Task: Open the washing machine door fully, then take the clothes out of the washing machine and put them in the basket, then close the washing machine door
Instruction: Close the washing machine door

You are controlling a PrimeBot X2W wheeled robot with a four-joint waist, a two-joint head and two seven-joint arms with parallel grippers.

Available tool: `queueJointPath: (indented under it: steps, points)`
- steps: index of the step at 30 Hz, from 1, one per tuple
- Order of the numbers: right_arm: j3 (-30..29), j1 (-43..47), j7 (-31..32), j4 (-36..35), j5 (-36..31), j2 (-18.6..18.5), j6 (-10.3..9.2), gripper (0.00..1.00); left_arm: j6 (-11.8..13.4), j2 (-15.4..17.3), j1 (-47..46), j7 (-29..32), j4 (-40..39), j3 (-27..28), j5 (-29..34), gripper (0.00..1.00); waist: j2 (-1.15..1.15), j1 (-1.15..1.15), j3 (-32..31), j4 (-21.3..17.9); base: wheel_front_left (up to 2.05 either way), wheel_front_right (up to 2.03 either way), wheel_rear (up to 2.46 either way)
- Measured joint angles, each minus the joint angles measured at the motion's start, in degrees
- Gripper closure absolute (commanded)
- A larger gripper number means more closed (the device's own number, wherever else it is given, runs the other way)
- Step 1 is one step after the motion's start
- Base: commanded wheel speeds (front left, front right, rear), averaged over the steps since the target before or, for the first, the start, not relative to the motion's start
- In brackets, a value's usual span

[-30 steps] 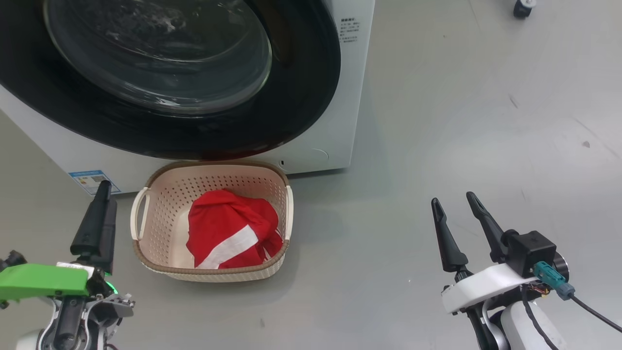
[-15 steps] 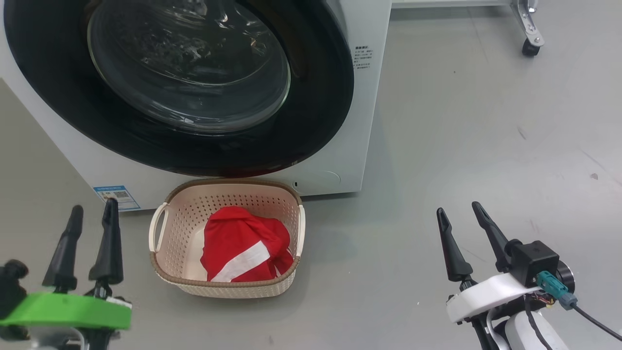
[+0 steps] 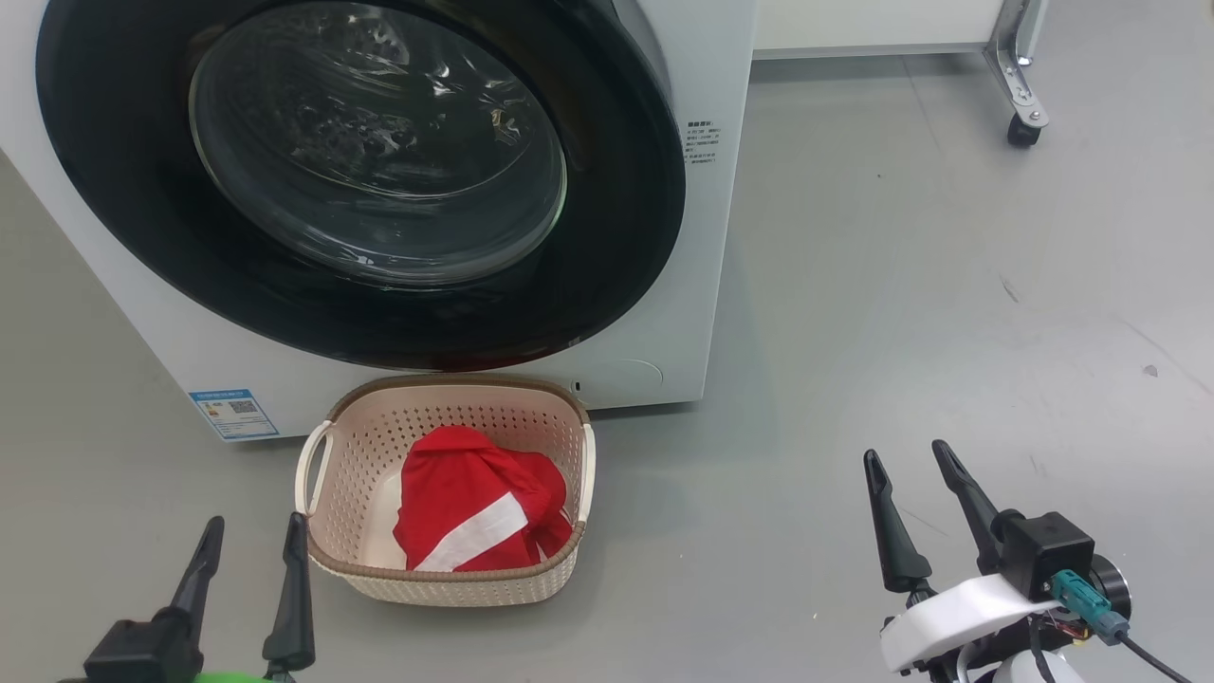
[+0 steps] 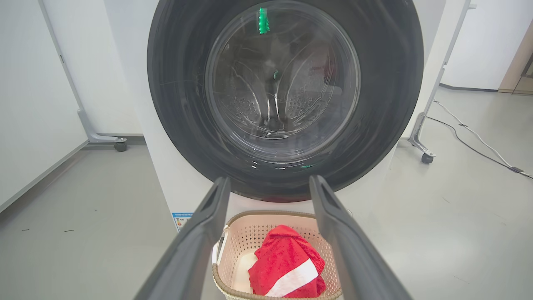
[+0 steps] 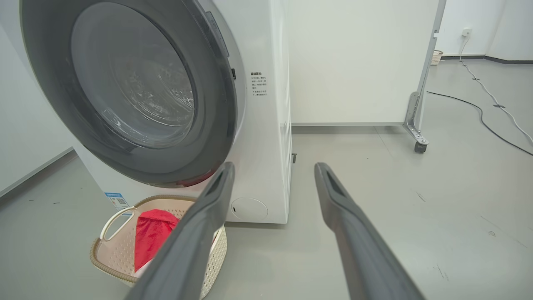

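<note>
The washing machine [image 3: 721, 237] stands white at the back. Its washing machine door [image 3: 379, 171] [image 4: 283, 100] [image 5: 133, 96], black-rimmed with a glass bowl, lies against the front. The cream basket [image 3: 318, 474] [image 4: 233, 250] [image 5: 108, 250] sits on the floor just below the door. Red clothes [image 3: 474, 517] [image 4: 287, 266] [image 5: 152, 235] with a white stripe lie inside it. My left gripper [image 3: 256, 522] [image 4: 270, 179] is open at the basket's near left corner, holding nothing. My right gripper [image 3: 904, 452] [image 5: 275, 164] is open over bare floor, well right of the basket.
A white panel on a metal leg with a caster [image 3: 1020, 133] [image 5: 418, 146] stands behind and right of the machine. Cables [image 5: 491, 121] run along the floor further right. A blue label [image 3: 232, 413] marks the machine's lower left. Grey floor [image 3: 901, 313] lies open to the right.
The head view has tilted up, showing more of the door. My left gripper has turned so both fingers show and has drawn back from the machine to the basket's near corner.
</note>
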Motion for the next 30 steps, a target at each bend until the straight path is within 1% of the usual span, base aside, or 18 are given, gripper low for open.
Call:
queueJointPath:
  steps: [5, 12, 21, 30]
  points:
    - [0.15, 0.76, 0.00, 0.00, 0.00, 0.08, -0.01, 0.00, 1.98, -0.54, 0.99, -0.47, 0.25, -1.38, 1.75, 0.00, 0.00, 0.00, -0.38, 0.12, 0.00, 0.00, 0.00]
    - [0.48, 0.92, 0.00, -0.10, 0.00, 0.18, -0.05, 0.00, 2.88, -2.19, 1.98, -0.51, 0.64, -2.32, 2.70, 0.00, 0.00, 0.00, -0.64, 0.22, 0.00, 0.00, 0.00]
    - [0.67, 1.73, 0.00, -0.13, 0.00, 0.21, -0.08, 0.00, 3.49, -3.12, 2.13, -0.98, 1.03, -2.24, 3.27, 0.00, 0.00, 0.00, -0.84, 0.10, 0.00, 0.00, 0.00]
    - [0.76, 1.80, 0.00, -0.18, 0.00, 0.21, -0.13, 0.00, 3.57, -4.09, 2.19, -0.99, 1.65, -2.27, 4.02, 0.00, 0.00, 0.00, -1.29, 0.04, 0.00, 0.00, 0.00]
